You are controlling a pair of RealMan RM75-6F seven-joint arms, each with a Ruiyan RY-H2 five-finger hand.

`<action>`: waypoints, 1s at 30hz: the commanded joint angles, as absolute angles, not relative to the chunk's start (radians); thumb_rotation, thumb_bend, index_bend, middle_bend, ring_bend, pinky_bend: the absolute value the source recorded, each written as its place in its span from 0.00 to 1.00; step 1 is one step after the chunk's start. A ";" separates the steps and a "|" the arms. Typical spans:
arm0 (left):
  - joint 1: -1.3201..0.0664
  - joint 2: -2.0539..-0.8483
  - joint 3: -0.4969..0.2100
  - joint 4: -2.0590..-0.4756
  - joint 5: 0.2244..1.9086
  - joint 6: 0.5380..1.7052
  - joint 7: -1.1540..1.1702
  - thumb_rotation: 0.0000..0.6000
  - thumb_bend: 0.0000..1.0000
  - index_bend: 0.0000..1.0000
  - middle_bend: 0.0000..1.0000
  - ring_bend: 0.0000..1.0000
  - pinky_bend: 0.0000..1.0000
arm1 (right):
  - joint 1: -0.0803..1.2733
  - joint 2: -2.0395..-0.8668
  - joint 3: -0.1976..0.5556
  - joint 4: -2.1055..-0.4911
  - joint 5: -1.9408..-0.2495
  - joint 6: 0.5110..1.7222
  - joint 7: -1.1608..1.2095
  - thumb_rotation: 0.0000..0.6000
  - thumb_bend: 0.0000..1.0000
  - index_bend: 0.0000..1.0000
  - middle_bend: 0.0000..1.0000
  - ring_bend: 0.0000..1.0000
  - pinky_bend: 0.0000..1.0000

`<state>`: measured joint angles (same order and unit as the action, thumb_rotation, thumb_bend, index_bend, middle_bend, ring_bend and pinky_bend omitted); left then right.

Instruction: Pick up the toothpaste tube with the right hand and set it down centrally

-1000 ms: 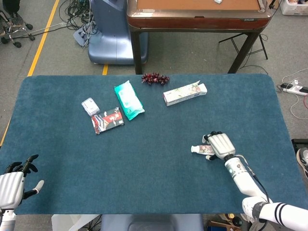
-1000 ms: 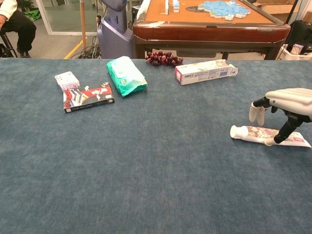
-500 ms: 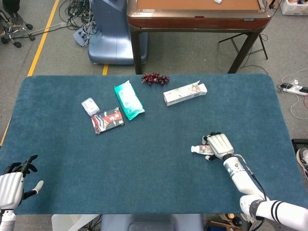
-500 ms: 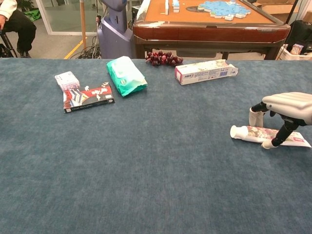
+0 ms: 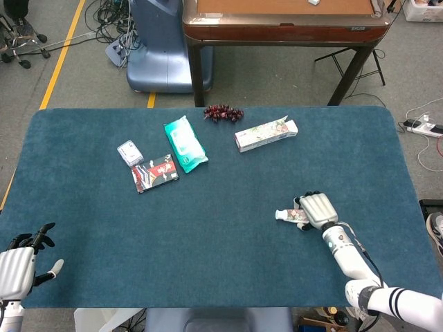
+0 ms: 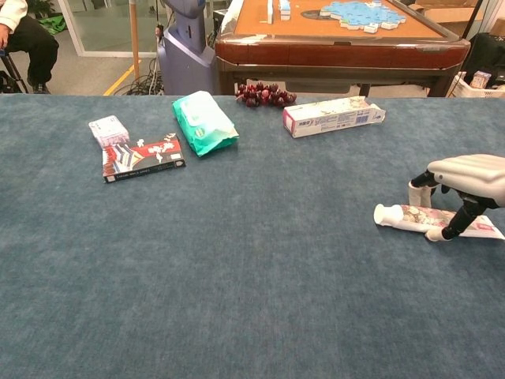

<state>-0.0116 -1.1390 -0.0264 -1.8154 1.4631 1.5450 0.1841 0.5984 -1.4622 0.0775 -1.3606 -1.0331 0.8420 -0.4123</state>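
Note:
The toothpaste tube (image 5: 284, 215) (image 6: 409, 215) lies flat on the blue table at the right, white cap pointing left. My right hand (image 5: 318, 209) (image 6: 470, 170) hovers palm-down over its tail half. The fingers come down on the far side and the thumb on the near side, so they straddle the tube. The thumb tip touches or nearly touches the tube's near edge. The tube is not lifted. My left hand (image 5: 19, 266) rests at the table's near left corner, fingers spread and holding nothing; only the head view shows it.
At the back lie a toothpaste box (image 5: 266, 134) (image 6: 333, 116), a green wipes pack (image 5: 185, 143) (image 6: 203, 122), dark grapes (image 5: 222, 112), a red booklet (image 5: 154, 173) and a small white packet (image 5: 130, 153). A brown table (image 5: 284, 28) stands beyond the far edge.
My right hand has sunk a little and shifted slightly rightward over the tube, fingers closer around it. The tube and my left hand have stayed in place.

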 commanded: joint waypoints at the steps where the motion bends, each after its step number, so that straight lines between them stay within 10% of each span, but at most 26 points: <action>1: -0.013 -1.141 -0.027 -1.814 1.462 1.543 0.183 1.00 0.20 0.17 0.44 0.42 0.18 | 0.601 -1.464 0.075 -1.361 -1.033 0.841 -0.416 1.00 0.41 0.49 0.49 0.29 0.26; 21: -0.052 -1.111 -0.038 -1.835 1.480 1.496 0.198 1.00 0.20 0.17 0.44 0.42 0.18 | 0.701 -1.383 0.092 -1.476 -1.013 0.771 -0.466 1.00 0.96 0.75 0.69 0.60 0.44; 30: -0.164 -1.047 -0.078 -1.864 1.507 1.373 0.222 1.00 0.20 0.17 0.44 0.42 0.18 | 0.809 -1.298 0.120 -1.569 -0.972 0.660 -0.477 1.00 1.00 0.83 0.75 0.70 0.56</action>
<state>-0.1373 -1.0647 -0.0653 -1.8550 1.4987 1.4011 0.2143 0.7879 -1.3170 0.1121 -1.5498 -0.9815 0.6813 -0.4730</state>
